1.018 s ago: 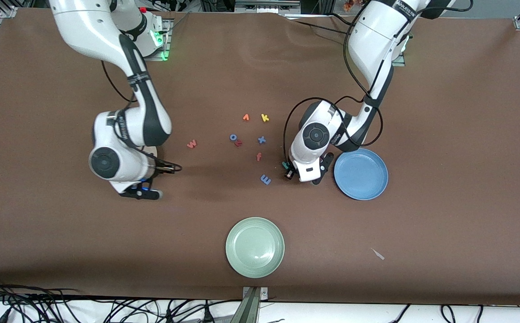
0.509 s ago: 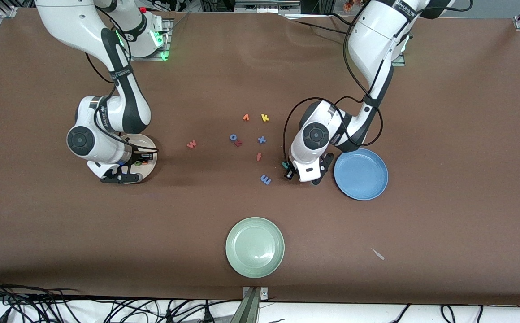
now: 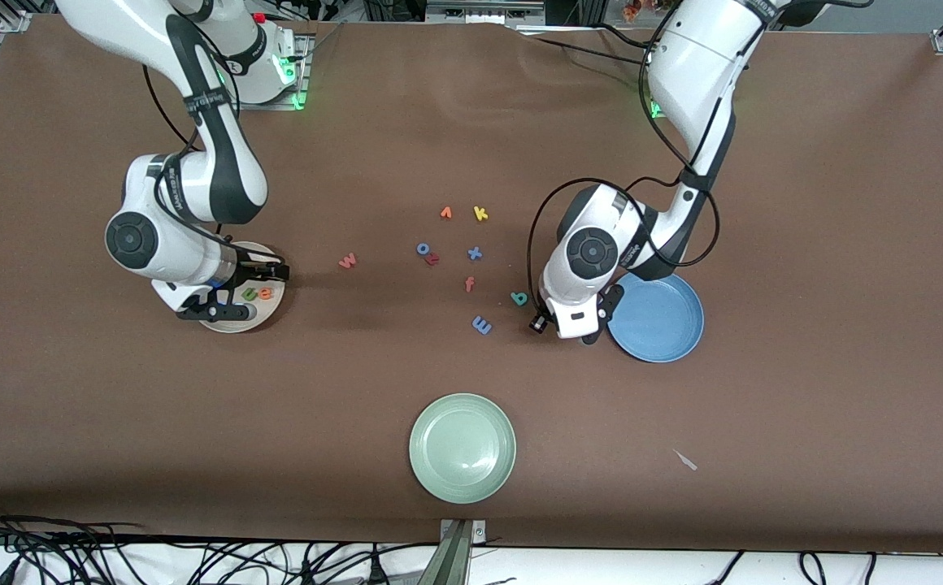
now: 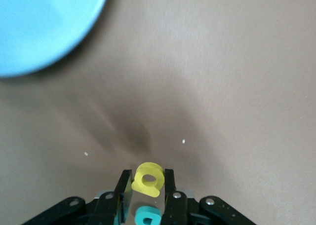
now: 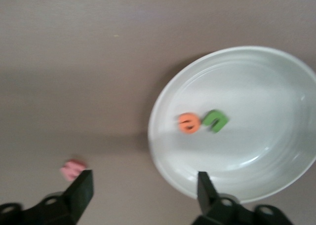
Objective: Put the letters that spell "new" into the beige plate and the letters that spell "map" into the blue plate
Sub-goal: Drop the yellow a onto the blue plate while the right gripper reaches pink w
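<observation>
- Front view: right gripper (image 3: 232, 302) hangs over the beige plate (image 3: 270, 306), fingers spread wide, nothing between them. Green n (image 3: 249, 293) and orange e (image 3: 264, 293) lie side by side in that plate.
- Red-pink w (image 3: 348, 261) lies on the bare table, toward the table's middle from the beige plate, well apart from it; the right arm is much the nearer to it (the right wrist view shows the w (image 5: 73, 169) just off one open finger).
- Left gripper (image 3: 567, 323) is just beside the blue plate (image 3: 667, 325), above the table at the plate's edge toward the table's middle. Left wrist view: fingers clamped on the yellow a (image 4: 148, 179), held upright.
- Teal p (image 3: 519, 298) and blue m (image 3: 481, 325) lie on the table near the left gripper. Blue plate looks empty.
- Judgement: next, the a must travel sideways over the plate rim before release.
</observation>
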Robot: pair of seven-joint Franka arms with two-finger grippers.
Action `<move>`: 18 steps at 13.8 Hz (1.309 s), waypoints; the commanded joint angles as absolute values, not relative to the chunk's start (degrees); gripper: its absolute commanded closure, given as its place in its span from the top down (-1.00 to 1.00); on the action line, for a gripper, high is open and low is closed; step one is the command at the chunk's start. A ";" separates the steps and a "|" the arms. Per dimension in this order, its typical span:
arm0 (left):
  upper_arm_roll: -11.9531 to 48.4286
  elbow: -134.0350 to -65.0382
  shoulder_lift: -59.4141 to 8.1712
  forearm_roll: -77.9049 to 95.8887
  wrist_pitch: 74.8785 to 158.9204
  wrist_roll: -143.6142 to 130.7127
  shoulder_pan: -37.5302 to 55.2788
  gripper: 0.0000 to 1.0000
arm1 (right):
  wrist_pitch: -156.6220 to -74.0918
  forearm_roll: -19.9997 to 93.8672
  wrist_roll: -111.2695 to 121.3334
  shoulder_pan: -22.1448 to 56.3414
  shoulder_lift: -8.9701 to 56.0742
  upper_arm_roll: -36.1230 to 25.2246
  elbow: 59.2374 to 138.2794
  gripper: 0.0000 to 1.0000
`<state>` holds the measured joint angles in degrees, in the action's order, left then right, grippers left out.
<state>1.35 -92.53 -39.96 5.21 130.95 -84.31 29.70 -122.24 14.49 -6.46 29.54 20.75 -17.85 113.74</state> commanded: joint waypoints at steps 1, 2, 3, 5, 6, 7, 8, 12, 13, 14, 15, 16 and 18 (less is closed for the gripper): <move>1.32 -92.81 -36.57 1.24 126.75 -82.97 29.01 -0.83 | -122.69 14.06 -15.87 30.06 19.34 -14.34 114.96 1.00; 1.32 -92.81 -35.08 0.10 124.39 -81.23 27.87 -0.83 | -123.83 14.06 -20.43 30.06 19.34 -12.85 114.96 1.00; 1.41 -92.38 -33.68 0.00 121.41 -78.43 26.56 -0.82 | -124.62 14.06 -25.52 30.06 19.34 -11.79 115.05 1.00; 1.76 -92.11 -31.30 0.09 115.42 -70.97 21.82 -0.81 | -126.29 14.06 -34.76 30.06 19.42 -10.38 116.01 1.00; 1.76 -92.54 -30.33 0.17 114.18 -66.58 20.49 -0.76 | -128.30 14.06 -39.07 30.06 19.34 -9.15 117.15 1.00; 1.67 -93.16 -29.28 -0.09 113.39 -60.44 19.17 -0.74 | -131.54 14.06 -43.11 30.06 19.34 -8.36 118.99 1.00; 1.67 -93.95 -28.75 -0.09 112.86 -55.60 17.68 -0.75 | -134.79 14.06 -46.11 30.06 19.25 -7.65 121.00 1.00; 1.67 -99.22 -26.28 -0.17 113.55 -42.91 14.16 -0.81 | -142.20 13.97 -52.03 30.32 18.37 -6.42 126.56 1.00; 1.67 -99.49 -26.19 -0.26 113.73 -41.50 13.72 -0.80 | -142.90 13.97 -52.73 30.41 18.46 -6.42 126.74 1.00; 1.58 -99.58 -26.45 -0.26 113.73 -39.66 13.45 -0.81 | -144.30 13.97 -54.13 30.85 18.63 -6.07 127.17 1.00; 1.58 -99.84 -26.80 -0.26 114.51 -38.33 12.49 -0.81 | -146.40 14.06 -55.18 31.37 19.07 -5.63 127.96 0.99; 1.67 -101.84 -27.15 -0.35 117.22 -37.19 11.96 -0.80 | -148.77 14.06 -56.33 31.99 19.68 -5.54 128.49 0.99; 1.58 -107.81 -27.16 -1.05 126.78 -36.65 11.95 -0.79 | -150.55 14.06 -58.52 33.39 20.65 -5.54 128.85 0.99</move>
<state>1.02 -101.38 -28.42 0.66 119.43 -38.36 12.57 -147.89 14.49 -55.58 31.79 20.59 -5.58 127.34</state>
